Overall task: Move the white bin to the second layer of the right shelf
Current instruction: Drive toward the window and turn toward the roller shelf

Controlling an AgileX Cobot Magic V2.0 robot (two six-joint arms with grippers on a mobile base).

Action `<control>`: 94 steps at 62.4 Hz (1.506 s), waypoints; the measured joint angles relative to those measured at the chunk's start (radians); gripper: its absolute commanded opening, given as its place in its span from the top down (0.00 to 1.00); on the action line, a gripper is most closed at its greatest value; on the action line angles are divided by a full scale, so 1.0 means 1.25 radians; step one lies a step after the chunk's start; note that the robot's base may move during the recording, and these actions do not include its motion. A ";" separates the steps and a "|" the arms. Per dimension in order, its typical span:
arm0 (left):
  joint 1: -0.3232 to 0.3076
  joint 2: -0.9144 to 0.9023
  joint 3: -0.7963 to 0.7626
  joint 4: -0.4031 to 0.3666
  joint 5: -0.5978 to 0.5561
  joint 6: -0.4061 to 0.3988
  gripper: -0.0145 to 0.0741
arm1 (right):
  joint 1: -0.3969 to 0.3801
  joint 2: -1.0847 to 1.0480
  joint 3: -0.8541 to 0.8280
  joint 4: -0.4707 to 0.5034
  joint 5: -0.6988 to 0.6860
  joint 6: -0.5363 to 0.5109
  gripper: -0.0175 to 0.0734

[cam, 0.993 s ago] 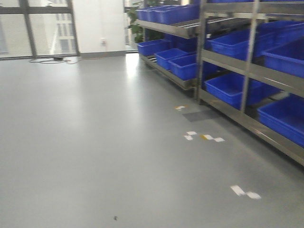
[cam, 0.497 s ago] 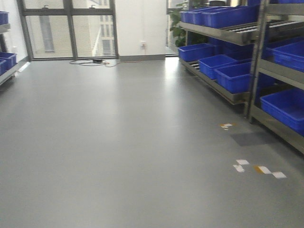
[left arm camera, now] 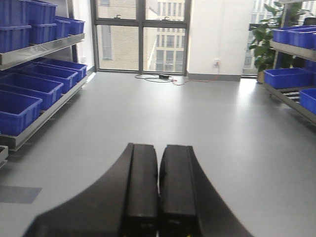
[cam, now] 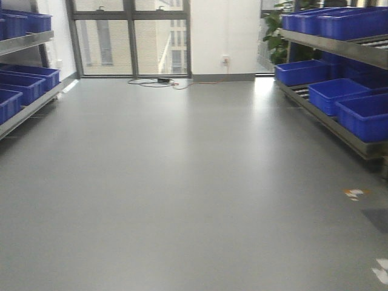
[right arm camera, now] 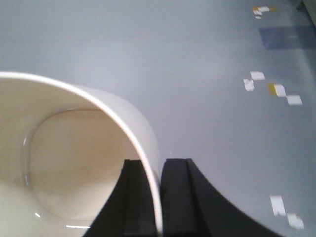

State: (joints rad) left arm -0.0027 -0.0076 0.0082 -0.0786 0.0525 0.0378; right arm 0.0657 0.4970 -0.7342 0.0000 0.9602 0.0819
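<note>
Mid-carry, the right end effector (right arm camera: 160, 167) clamps the glossy cream-white plastic bin (right arm camera: 64, 163), left end effector (left arm camera: 159, 148) closed on nothing; next, seemingly, moving forward down the aisle.

Grey floor (cam: 182, 182) between rows of blue crates (left arm camera: 29, 86).
Crates fill a rack (left arm camera: 42, 49) on the left; more stand on the right. Windows (cam: 115, 39) and a white wall (cam: 224, 30) close the far end. A cable (cam: 154, 82) lies before them, a plant (cam: 274, 36) stands right, and tape marks (right arm camera: 278, 90) dot the floor.
</note>
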 measured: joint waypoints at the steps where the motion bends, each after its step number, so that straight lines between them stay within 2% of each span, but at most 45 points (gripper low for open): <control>1: 0.000 0.000 0.000 0.000 0.000 0.000 0.74 | 0.000 0.000 0.000 0.000 0.000 0.000 0.75; 94: 0.000 0.000 0.000 0.000 0.000 0.000 0.74 | 0.000 0.000 0.000 0.000 0.000 0.000 0.75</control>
State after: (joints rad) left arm -0.0027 -0.0076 0.0082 -0.0786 0.0525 0.0378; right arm 0.0657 0.4970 -0.7342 0.0000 0.9602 0.0819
